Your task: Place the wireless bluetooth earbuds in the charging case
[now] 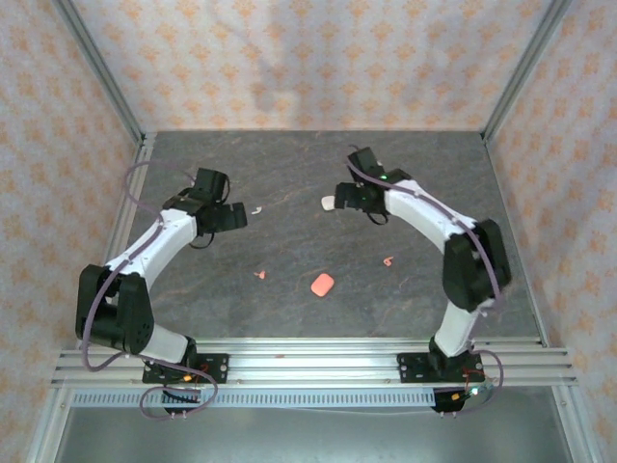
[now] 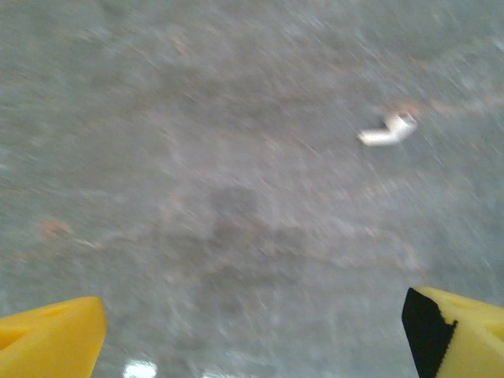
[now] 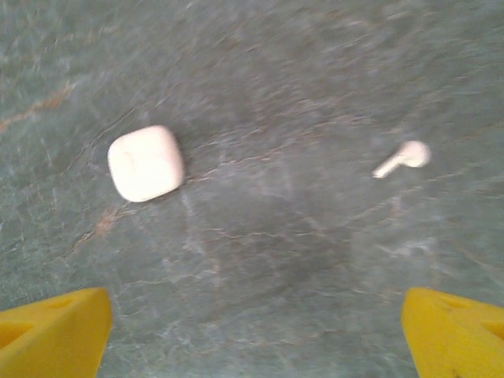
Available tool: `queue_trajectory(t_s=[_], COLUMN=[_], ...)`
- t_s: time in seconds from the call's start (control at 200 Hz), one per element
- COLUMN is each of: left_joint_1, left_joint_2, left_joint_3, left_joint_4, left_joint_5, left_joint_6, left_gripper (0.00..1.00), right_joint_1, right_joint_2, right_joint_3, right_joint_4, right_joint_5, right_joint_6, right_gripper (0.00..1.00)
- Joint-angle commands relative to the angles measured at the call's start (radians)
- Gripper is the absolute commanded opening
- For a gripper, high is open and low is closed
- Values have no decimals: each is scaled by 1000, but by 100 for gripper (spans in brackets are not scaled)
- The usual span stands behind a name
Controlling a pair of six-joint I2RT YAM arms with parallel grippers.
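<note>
Seen from the top, the pink case [image 1: 322, 284] lies on the grey table [image 1: 289, 164]; one pink earbud [image 1: 259, 275] lies to its left and the other pink earbud [image 1: 388, 260] to its right, both apart from it. Behind the pink case and off to the left, the left gripper [image 1: 231, 214] hangs with a white earbud [image 1: 256, 208] just beside it; behind the pink case, a bit to the right, the right gripper [image 1: 339, 199] is just beside the white case [image 1: 329, 203].

The left wrist view is blurry; its yellow fingertips [image 2: 51, 339] stand wide apart with nothing between them, and the white earbud [image 2: 388, 131] lies flat ahead, apart from them. The right wrist view brings the white case [image 3: 146, 163] up close, and a second white earbud [image 3: 404, 157] well apart from it; these yellow fingertips [image 3: 51, 335] are wide apart too, holding nothing.

There is lots of bare table all around the pink case; the front rail [image 1: 308, 362] is near it, and the side walls [image 1: 58, 145] are well apart from it.
</note>
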Motion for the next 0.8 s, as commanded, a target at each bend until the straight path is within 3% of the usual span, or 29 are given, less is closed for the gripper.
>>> queue_trajectory(t_s=[0.0,0.215,0.43,0.796], left_joint_1=[-57,-117,-156,-195], left_joint_2=[-77,-171,-178,-147], left_joint_3=[3,-78,-124,-149], left_joint_4=[-99,-91,-48,3], left_joint_5=[71,143,147,131], left_joint_6=[-20,-64,-90,-112], left_gripper=[96,92,92,92], right_joint_1=[33,39,39,39], right_joint_2=[135,374,525,654], right_joint_3=[157,451,633,768], right_joint_4=[-134,-273,-332,-379], right_joint_5=[13,-21,-55,-43], right_joint_6=[5,-1,-14,-49], right_gripper=[95,93,84,73])
